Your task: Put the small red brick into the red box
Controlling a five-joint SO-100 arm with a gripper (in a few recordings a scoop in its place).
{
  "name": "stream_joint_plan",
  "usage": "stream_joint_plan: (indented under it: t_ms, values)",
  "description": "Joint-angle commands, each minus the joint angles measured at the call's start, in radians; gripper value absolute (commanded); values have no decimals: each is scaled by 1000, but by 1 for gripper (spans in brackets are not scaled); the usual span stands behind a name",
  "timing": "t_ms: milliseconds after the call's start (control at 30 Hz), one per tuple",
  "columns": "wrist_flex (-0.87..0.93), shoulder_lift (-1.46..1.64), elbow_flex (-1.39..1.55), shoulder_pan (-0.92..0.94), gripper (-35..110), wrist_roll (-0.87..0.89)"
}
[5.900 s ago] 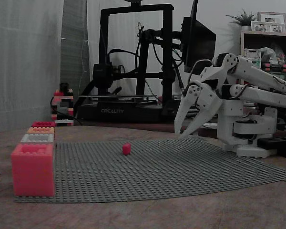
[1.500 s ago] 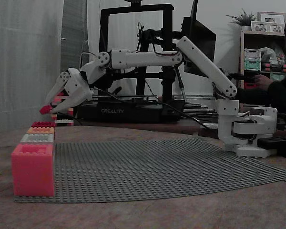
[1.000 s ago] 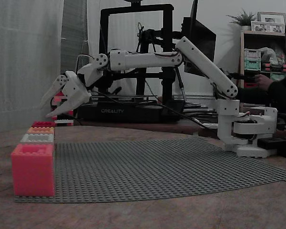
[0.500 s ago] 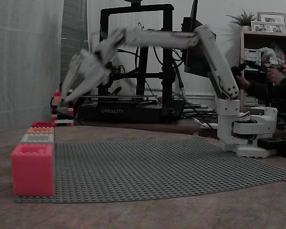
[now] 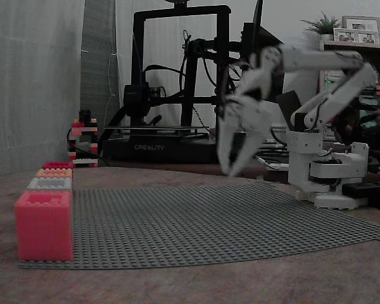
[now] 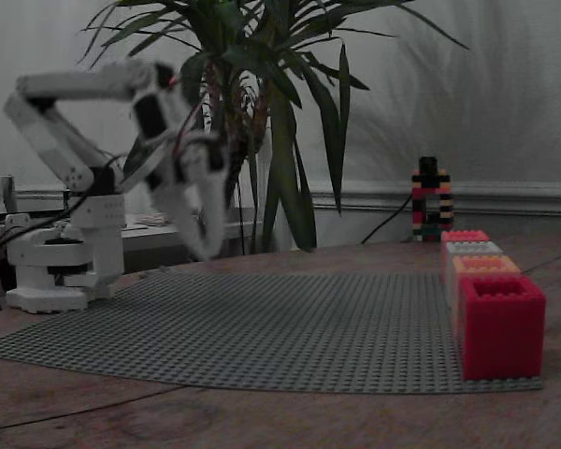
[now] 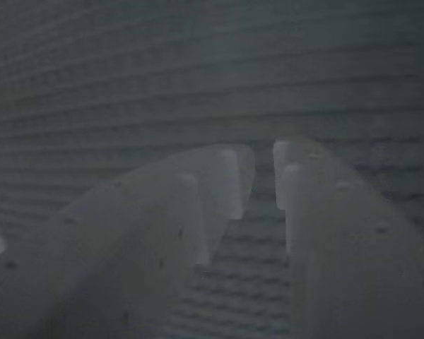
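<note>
Tool (image 5: 231, 166), blurred, right of centre in a fixed view, fingers slightly parted and empty above the grey baseplate (image 5: 209, 221); red box (image 5: 57, 165) far off at left edge, behind the row of boxes; brick unseen, presumably inside.

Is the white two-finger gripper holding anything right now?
No. In the wrist view the white two-finger gripper has a narrow gap between its fingertips, with grey studded baseplate showing through and nothing between them.

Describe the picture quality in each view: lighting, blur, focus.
Both fixed views are dim and greyish, with the white robot arm's hand smeared by motion blur; the wrist view is murky, the hand soft-edged over the studded grey baseplate.
</note>
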Motion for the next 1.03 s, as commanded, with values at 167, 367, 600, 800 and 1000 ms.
stream_joint_plan:
  t_ms: [167,367,600,800,1000]
  values:
    - [58,445,202,-75,0,26]
    - [137,606,262,-75,0,32]
    - [173,663,273,-74,0,38]
    - [173,663,273,-74,0,41]
    - [173,663,273,-74,0,41]
